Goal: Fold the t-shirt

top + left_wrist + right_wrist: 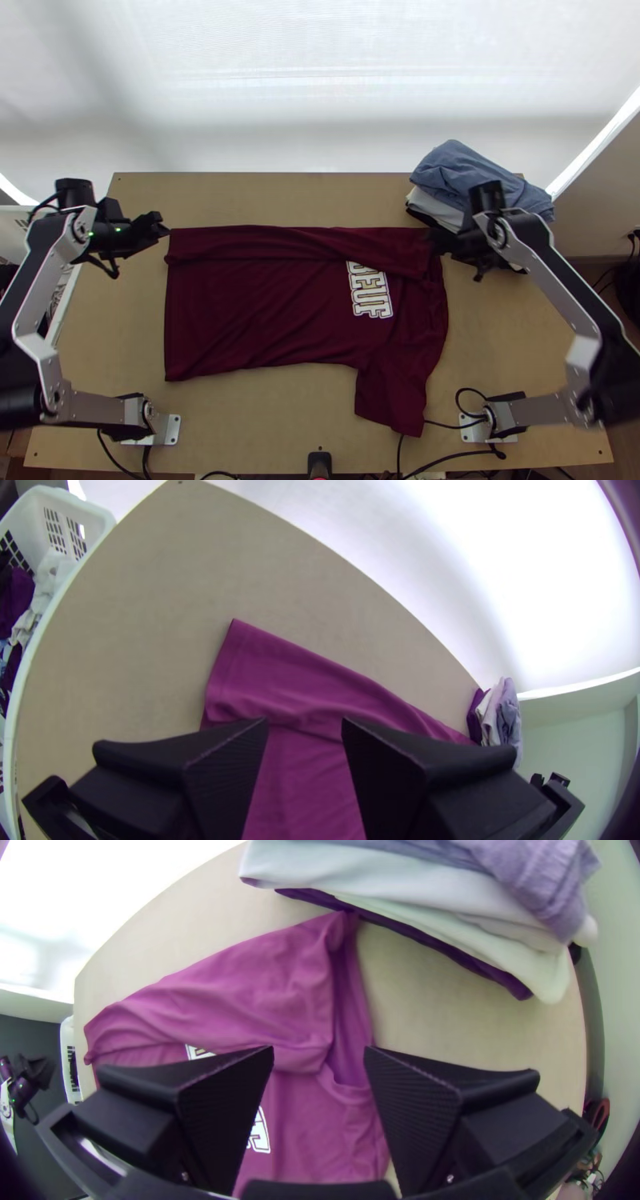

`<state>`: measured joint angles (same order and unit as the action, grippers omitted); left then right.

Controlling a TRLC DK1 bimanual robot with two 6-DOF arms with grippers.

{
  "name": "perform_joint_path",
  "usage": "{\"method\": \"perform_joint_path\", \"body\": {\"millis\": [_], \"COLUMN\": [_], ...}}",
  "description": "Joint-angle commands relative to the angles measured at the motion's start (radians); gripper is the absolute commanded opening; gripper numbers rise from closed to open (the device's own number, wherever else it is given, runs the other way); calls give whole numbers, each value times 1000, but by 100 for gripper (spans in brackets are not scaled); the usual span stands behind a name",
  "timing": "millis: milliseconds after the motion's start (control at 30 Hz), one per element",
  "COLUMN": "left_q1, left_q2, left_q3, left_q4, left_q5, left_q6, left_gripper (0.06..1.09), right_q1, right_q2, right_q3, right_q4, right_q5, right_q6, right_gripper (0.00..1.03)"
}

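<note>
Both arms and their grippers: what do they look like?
The left arm and right arm have silver-grey links and black joints, with black cables near the bases. The left gripper and right gripper have wide black fingers, finely ridged on the right one. Small green lights mark the left wrist.

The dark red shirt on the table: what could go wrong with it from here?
The stack of clothes lies close to one corner of the shirt, so the right hand might bump it or catch the wrong cloth. The near sleeve sticks out toward the black cables and could snag on one when folded in. The folded-over strip on the far side looks wrinkled, so further folds may come out crooked.
</note>
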<state>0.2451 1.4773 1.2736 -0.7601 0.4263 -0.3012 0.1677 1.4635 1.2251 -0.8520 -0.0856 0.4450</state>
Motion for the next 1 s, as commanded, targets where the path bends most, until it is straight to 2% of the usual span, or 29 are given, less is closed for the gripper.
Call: {"method": "perform_joint_path", "body": {"millis": [0, 167, 233, 267, 433, 467, 567, 600, 833, 867, 967], "left_q1": [-7, -21, -24, -27, -40, -41, -44, -44, -38, -36, -32], "left_q2": [-109, -169, -184, -192, -212, -213, -219, -222, -239, -241, -247], "left_q3": [-42, -77, -89, -92, -91, -89, -89, -89, -94, -94, -95], "left_q4": [-2, -13, -13, -13, -13, -13, -13, -13, -31, -33, -35], "left_q5": [12, 12, 12, 12, 11, 11, 11, 11, 9, 9, 9], "left_q6": [19, 31, 34, 36, 37, 37, 36, 36, 53, 54, 60], "left_gripper": [64, 64, 64, 64, 64, 64, 64, 64, 64, 64, 64], "right_q1": [-7, 18, 29, 32, 49, 59, 81, 82, 102, 102, 115], "right_q2": [-135, -206, -242, -282, -440, -454, -485, -485, -411, -399, -368], "right_q3": [-22, -47, -91, -133, -331, -358, -444, -466, -535, -538, -553], "right_q4": [-88, -328, -403, -401, -358, -358, -321, -318, -283, -277, -245], "right_q5": [7, 7, 7, 7, -108, -109, -120, -128, -161, -163, -164], "right_q6": [31, 116, 92, 80, 67, 67, 83, 83, 75, 69, 54], "right_gripper": [66, 66, 65, 65, 65, 60, 35, 34, 35, 39, 58]}}
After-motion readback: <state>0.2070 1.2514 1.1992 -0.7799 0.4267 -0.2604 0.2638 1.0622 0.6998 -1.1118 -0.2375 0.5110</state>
